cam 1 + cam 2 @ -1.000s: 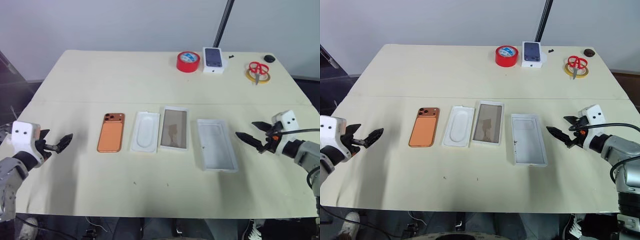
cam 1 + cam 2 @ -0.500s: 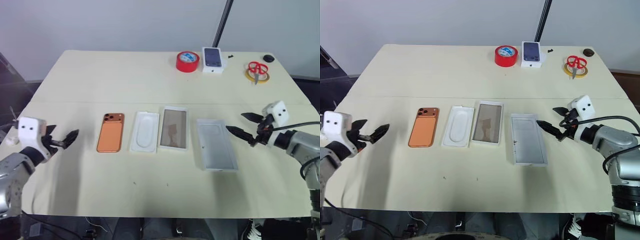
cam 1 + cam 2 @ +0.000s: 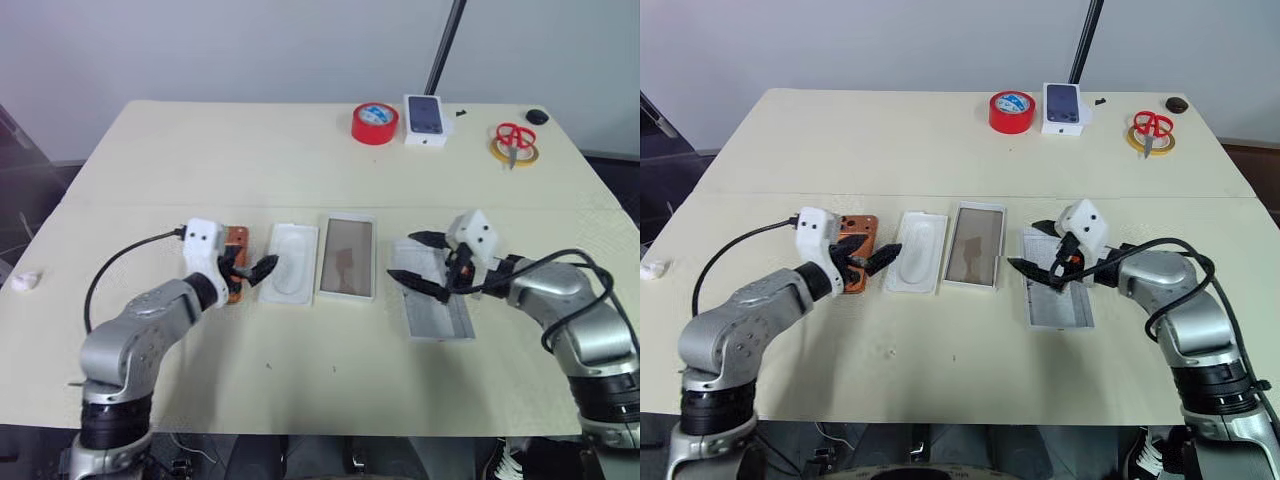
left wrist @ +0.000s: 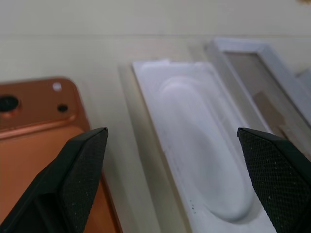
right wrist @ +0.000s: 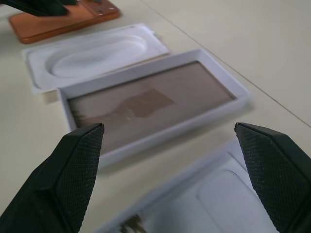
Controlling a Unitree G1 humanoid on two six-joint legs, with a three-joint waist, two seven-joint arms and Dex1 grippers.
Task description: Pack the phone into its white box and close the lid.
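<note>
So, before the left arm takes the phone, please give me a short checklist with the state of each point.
1. Left claw open: ok.
2. Left claw over the phone: ok; touching it: cannot tell.
3. White box lies open, brownish inner face up, nothing in it: ok.
4. Moulded insert lies between phone and box, apart from both: ok.
5. Right claw open, above the lid, which lies inside up: ok.
6. Red tape roll and scissors far at the back: ok.

phone (image 4: 29, 145): copper-orange, flat, back up, camera bump at far end, leftmost in row
white box (image 3: 347, 256): open base, brownish inside, middle of row
lid (image 3: 1072, 310): white inside up, rightmost, beside box
</note>
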